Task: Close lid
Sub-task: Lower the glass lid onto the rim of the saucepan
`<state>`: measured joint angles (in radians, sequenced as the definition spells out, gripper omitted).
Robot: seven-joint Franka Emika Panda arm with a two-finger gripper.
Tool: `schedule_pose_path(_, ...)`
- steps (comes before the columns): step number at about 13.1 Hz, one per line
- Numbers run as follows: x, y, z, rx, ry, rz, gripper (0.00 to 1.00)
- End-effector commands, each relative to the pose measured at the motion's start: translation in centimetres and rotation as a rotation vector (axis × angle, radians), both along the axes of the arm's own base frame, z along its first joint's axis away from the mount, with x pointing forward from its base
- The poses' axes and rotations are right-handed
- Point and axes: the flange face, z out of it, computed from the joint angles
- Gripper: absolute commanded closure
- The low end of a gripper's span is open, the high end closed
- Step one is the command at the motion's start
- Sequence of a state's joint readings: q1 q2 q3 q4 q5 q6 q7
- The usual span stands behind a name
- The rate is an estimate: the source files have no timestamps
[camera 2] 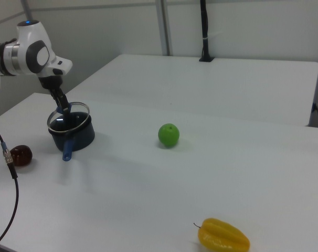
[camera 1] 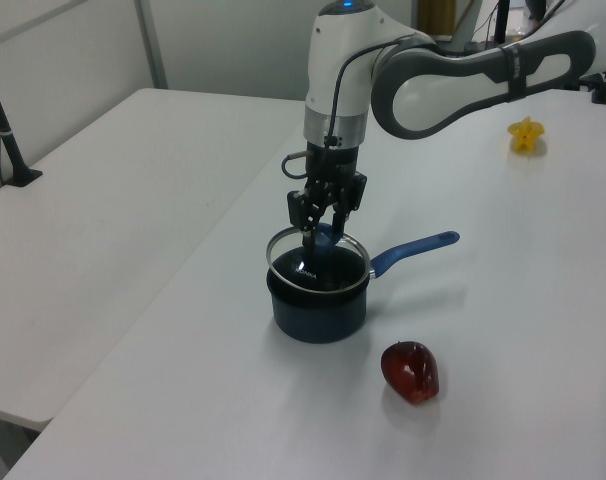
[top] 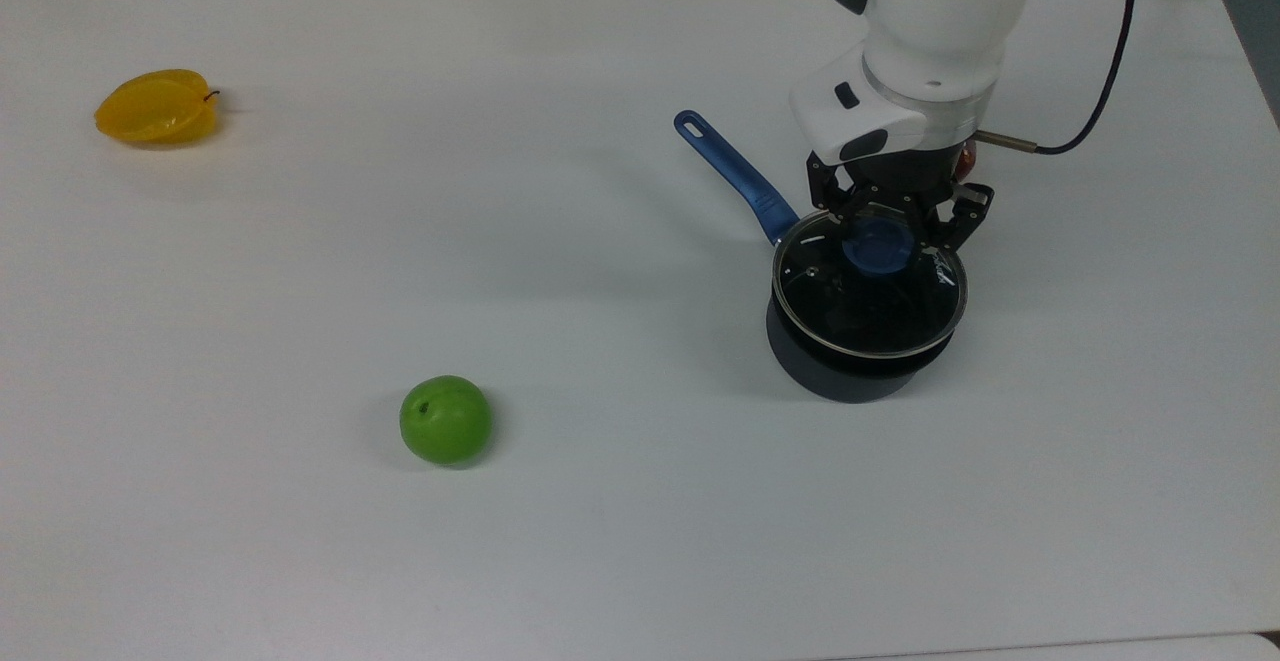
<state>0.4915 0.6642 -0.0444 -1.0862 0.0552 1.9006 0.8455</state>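
Placement step, near its end. The gripper (top: 880, 231) stands upright over the saucepan (top: 862, 341), its fingers closed on the blue knob (top: 876, 244) of the lid (top: 868, 293). In the top view the lid's rim tracks the pan's mouth almost all the way round. In the left view the lid (camera 1: 317, 264) looks tilted, its far side still raised above the pan's lip.

Judgement on next move: a short straight descent to close the remaining gap, then let go of the knob and lift clear vertically. Any sideways drift while letting go could drag the lid off centre, since glass on a smooth rim slides easily.

Materials and shapes:
- Lid: round, clear glass, thin bright metal rim, small vent fitting (top: 812, 269) near the top view's left of the knob. Knob is a flat blue disc.
- Saucepan: dark, matte, straight-walled, with a long blue handle (top: 735, 176) ending in a hanging slot.
- Table (top: 400, 541): white, smooth, faintly glossy.
- Bystanders, all looking like glossy plastic fruit: green apple (top: 445, 419), round with a stem dimple; yellow starfruit (top: 156, 107), ridged; dark red fruit (camera 1: 410, 371), shiny, near the pan in the left view.
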Motion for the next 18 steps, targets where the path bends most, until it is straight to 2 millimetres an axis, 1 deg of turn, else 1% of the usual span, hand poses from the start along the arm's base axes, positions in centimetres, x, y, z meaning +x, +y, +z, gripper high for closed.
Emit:
schedule_pose_path(1, 0.5, 0.9, -0.4, 0.003, -0.031, -0.014, 0.57)
schedule_pose_path(2, 0.4, 1.1, -0.5, 0.007, -0.032, -0.011, 0.57)
schedule_pose_path(3, 0.4, 1.3, -1.3, 0.004, -0.020, -0.007, 0.57)
schedule_pose_path(10, -0.1, 1.2, -2.4, -0.007, 0.033, 0.005, 0.58)
schedule_pose_path(12, -0.4, 1.4, -2.5, -0.003, 0.056, 0.007, 0.58)
schedule_pose_path(14, -0.5, 0.8, -2.3, 0.020, 0.107, -0.007, 0.59)
schedule_pose_path(15, -0.5, 0.7, -2.1, 0.031, 0.115, -0.014, 0.59)
schedule_pose_path(18, -0.5, 0.3, -2.2, 0.028, 0.133, -0.021, 0.59)
